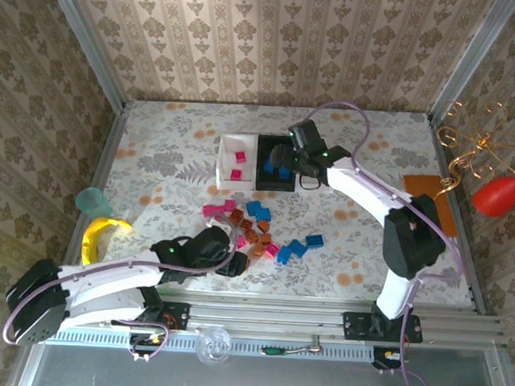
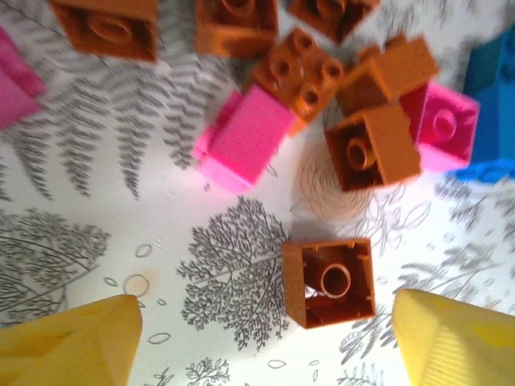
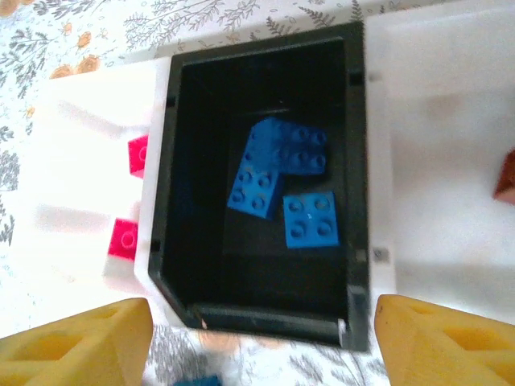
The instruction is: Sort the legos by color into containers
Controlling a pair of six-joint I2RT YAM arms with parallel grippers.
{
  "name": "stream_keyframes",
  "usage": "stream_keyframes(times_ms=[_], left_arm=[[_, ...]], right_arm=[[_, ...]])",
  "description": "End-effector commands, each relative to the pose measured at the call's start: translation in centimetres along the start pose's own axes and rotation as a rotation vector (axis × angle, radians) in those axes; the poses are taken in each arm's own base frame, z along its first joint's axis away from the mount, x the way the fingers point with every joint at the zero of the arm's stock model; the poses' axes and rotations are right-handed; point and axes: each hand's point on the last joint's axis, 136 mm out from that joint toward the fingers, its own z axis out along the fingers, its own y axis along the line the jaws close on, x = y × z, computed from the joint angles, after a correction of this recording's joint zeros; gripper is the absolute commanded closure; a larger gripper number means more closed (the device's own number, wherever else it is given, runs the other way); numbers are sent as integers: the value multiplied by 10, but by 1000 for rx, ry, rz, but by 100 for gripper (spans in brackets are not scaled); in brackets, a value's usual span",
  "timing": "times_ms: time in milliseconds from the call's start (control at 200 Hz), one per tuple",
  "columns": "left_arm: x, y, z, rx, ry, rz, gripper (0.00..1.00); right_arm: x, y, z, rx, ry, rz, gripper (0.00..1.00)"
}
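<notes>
Loose legos (image 1: 254,227) in pink, blue and orange-brown lie mid-table. My left gripper (image 1: 236,263) stands open at the pile's near edge. In the left wrist view an upturned orange-brown lego (image 2: 330,281) lies on the cloth between the yellow fingers (image 2: 68,342), nearer the right one and untouched by either. A pink lego (image 2: 245,137) and more brown ones lie beyond. My right gripper (image 3: 261,338) hangs open and empty over the black container (image 3: 165,201), which holds three blue legos (image 3: 310,219). The left white container (image 1: 228,144) holds pink legos (image 3: 122,239). The right white container (image 3: 438,161) holds a brown one (image 3: 506,177).
A teal cup (image 1: 92,202) and a yellow curved object (image 1: 99,232) sit at the left edge. A flat orange mat (image 1: 432,197) lies at the right, with red ornaments (image 1: 500,194) beyond the frame post. Patterned walls enclose the table.
</notes>
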Motion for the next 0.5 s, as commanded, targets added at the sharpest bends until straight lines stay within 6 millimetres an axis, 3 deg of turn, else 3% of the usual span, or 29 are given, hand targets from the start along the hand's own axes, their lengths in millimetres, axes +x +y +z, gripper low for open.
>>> stream_keyframes(times_ms=[0, 220, 395, 495], left_arm=[[-7, -18, 5, 10, 0, 46, 22], [-13, -26, 21, -73, 40, 140, 26], [-6, -22, 35, -139, 108, 164, 37], [-2, -20, 36, -167, 135, 175, 37]], right_arm=[[10, -2, -16, -37, -19, 15, 25], [34, -21, -37, -38, -29, 31, 25], [38, -29, -52, -35, -50, 32, 24], [37, -33, -58, -26, -65, 28, 24]])
